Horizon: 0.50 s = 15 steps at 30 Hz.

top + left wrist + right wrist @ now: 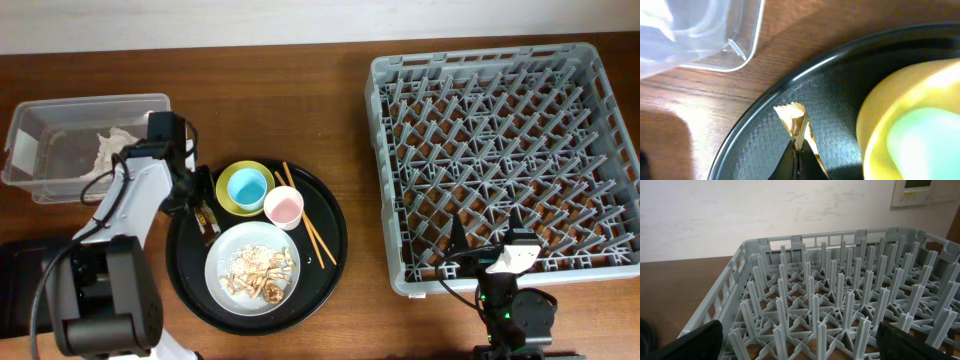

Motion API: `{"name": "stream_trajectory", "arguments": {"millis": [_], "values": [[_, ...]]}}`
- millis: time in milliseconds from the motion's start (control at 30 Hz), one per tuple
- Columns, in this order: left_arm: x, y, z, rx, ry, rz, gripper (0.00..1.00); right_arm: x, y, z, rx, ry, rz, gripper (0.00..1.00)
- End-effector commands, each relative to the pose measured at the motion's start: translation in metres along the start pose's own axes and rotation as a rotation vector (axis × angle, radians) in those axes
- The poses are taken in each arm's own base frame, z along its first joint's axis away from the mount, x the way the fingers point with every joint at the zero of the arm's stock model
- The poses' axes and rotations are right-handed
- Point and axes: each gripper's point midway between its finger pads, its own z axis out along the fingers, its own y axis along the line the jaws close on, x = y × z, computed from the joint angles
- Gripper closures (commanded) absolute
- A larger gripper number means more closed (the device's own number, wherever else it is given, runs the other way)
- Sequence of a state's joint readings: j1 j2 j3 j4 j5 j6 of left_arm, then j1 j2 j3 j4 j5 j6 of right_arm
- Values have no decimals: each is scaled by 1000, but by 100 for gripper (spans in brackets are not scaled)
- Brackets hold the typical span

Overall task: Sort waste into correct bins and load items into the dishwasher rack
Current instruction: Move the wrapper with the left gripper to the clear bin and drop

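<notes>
In the left end effector [799, 152], a tan scrap [794, 117] points outward.

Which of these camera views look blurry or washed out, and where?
Left wrist view: round yellow bowl blurred and overexposed, clear rectangular plastic box soft, tan scrap sharp. Right wrist view: large grey plastic pegged rack sharp, dark claw fingers blurred. Overhead view: evenly lit, sharp.

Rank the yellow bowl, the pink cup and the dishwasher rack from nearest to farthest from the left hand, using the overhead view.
From the left hand, pinching a tan scrap:
1. yellow bowl, just beside it, on the round tray's left.
2. pink cup, mid-tray, further right.
3. dishwasher rack, off the tray, far right.
</notes>
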<state>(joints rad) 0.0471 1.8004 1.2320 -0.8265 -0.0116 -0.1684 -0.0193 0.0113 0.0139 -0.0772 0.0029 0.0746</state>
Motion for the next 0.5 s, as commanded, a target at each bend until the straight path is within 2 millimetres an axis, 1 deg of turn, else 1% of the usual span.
{"name": "stream_trajectory", "arguments": {"millis": [0, 67, 100, 167, 200, 267, 333, 400, 467], "values": [[-33, 0, -51, 13, -150, -31, 99, 3, -4, 0, 18, 5, 0, 2], [-44, 0, -68, 20, -208, -42, 99, 3, -4, 0, 18, 5, 0, 2], [-54, 2, -80, 19, -253, -51, 99, 3, -4, 0, 18, 5, 0, 2], [-71, 14, -99, -8, -338, -106, 99, 3, -4, 0, 18, 5, 0, 2], [-77, 19, -104, -19, -368, -130, 99, 3, -4, 0, 18, 5, 0, 2], [-96, 35, -117, -37, -466, -218, 99, 3, -4, 0, 18, 5, 0, 2], [-116, 56, -129, -37, -564, -348, 99, 3, -4, 0, 18, 5, 0, 2], [-131, 77, -139, -31, -645, -458, 99, 3, -4, 0, 18, 5, 0, 2], [-146, 103, -153, -35, -739, -554, 99, 3, -4, 0, 18, 5, 0, 2]]}}
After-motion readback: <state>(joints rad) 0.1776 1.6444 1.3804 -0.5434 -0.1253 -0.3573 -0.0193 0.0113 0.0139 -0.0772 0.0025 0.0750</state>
